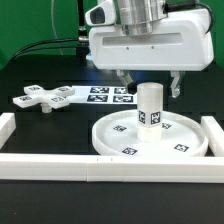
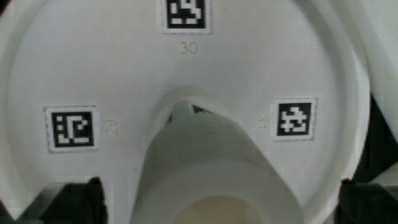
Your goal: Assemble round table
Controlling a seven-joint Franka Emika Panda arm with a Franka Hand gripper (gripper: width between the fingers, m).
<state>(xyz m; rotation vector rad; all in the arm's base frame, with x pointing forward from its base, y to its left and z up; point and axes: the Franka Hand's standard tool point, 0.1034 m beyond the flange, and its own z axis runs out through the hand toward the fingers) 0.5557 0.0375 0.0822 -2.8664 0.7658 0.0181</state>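
Fingers (image 1: 177, 86): spread, pinching nothing.
Leg (image 1: 149, 110): short smooth white cylinder, upright just below, between them.
Disc (image 1: 150, 142): glossy rimmed round plastic, under leg.
Foot (image 1: 45, 98): cross-shaped, well apart on black counter (image 1: 50, 125).

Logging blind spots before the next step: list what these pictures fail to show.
- Hub joint: in both views the leg covers the centre of the disc, so its seating is unknown.
- Gripper fingers: the wrist view's edge cuts off all but their tips.
- Marker board: exterior view, the gripper hides part of it.
- Cross-shaped foot: exterior view, tags too small to read.
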